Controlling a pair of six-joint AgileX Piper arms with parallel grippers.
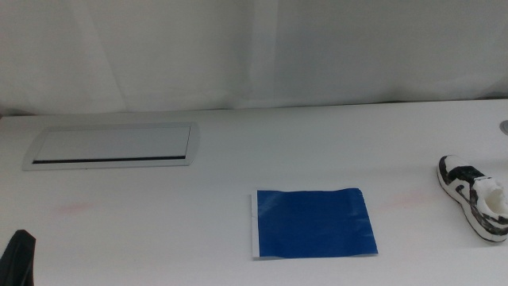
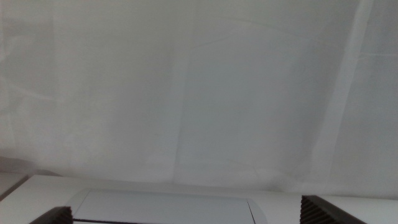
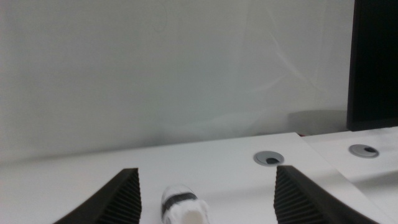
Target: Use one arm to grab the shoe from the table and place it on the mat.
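Observation:
The shoe [image 1: 475, 195], a small black-and-white sneaker with a white sole, lies on the white table [image 1: 317, 151] near its right edge. The dark blue mat [image 1: 314, 223] lies flat at the table's front centre, a pale strip along its left edge, well apart from the shoe. In the right wrist view the shoe [image 3: 183, 209] shows low between the wide-apart jaws of my right gripper [image 3: 207, 171], which hangs open above the table. My left gripper [image 2: 189, 214] is open too and holds nothing; its dark body [image 1: 17, 258] peeks in at the bottom left corner.
A grey inset panel [image 1: 113, 146] sits at the back left of the table, also seen as the grey panel [image 2: 161, 208] from the left wrist. Two round cable grommets [image 3: 268, 158] lie beyond the shoe. A black screen [image 3: 375, 62] stands past the table. A white curtain backs the scene.

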